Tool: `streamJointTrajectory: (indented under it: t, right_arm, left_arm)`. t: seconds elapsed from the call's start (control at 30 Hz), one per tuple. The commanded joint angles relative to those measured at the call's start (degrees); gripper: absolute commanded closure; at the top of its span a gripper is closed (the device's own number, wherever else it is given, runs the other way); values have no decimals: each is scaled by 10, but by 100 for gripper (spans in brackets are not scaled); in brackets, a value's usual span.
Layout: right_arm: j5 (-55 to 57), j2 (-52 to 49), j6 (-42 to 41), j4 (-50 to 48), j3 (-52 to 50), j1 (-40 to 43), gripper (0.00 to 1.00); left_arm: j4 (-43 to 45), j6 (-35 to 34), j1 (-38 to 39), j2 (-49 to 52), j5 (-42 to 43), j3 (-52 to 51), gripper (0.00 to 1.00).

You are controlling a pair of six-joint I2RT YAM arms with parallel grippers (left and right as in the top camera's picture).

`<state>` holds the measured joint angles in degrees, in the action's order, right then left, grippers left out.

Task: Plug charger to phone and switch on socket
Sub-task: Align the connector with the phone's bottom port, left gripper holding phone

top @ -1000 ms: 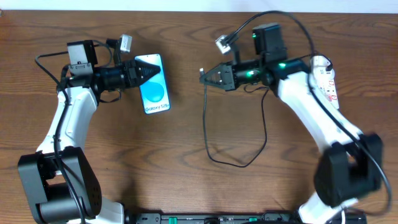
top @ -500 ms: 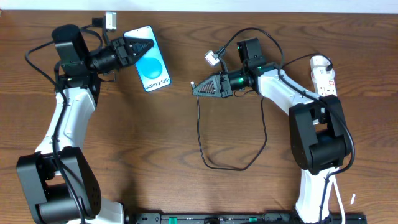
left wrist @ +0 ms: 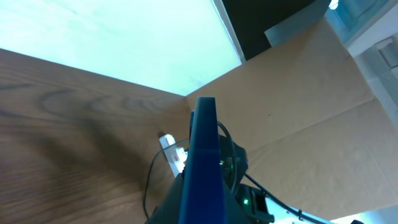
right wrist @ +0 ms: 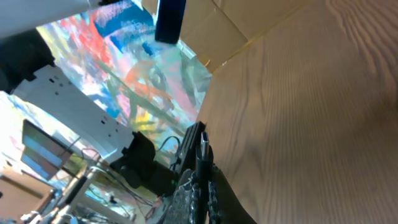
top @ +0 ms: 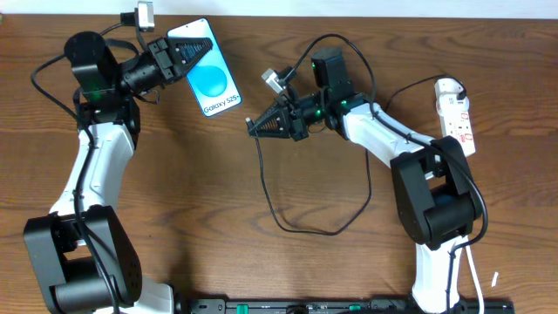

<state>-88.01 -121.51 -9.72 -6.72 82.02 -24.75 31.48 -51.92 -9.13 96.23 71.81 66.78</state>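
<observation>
Slack comes first, nearest the arm bases: the charger (top: 323, 232) sags in a wide loop over the bare table (top: 174, 192). I judge that this leaves enough free length for its end to travel without dragging.

Further in, the right gripper (top: 257, 127) is pinched tight on the cable's plug end, aimed up and to the left. In the right wrist view the connector tip (right wrist: 203, 144) pokes out just past the fingers. Gripping so close to the end probably keeps the plug stiff for pushing in.

Off at the right edge, well apart from both grippers, the socket (top: 459, 109) lies flat and untouched with its red marks facing up. Switching it on looks like a later step.

Farthest back, near the table's far edge, the left gripper (top: 193, 54) is clamped on one short end of the phone (top: 214, 83). The screen faces up, and the lettered end is left free and turned towards the right gripper, presumably so the port is open to the plug. The phone seems raised off the wood, though I cannot be sure. In the left wrist view the phone (left wrist: 202, 155) runs edge-on straight out from the jaws.

The connector tip and the phone's free end are near each other but apart, with bare wood between them. From the right wrist the phone (right wrist: 169, 18) sits high and a little left of the tip, so I judge they are not yet lined up
</observation>
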Motion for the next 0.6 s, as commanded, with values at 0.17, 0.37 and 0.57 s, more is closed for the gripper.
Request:
streamJointTrajectory:
  t: [0.17, 0.37, 0.57]
  right_arm:
    - [26, -3, -166, -129, 4, -15, 99]
    - [37, -3, -237, -224, 4, -27, 99]
    - [35, -3, -242, -231, 4, -28, 99]
  left_arm:
    - [10, -20, 17, -11, -28, 9, 93]
    - [36, -20, 31, -11, -39, 9, 93]
    - [40, -20, 30, -11, -40, 9, 93]
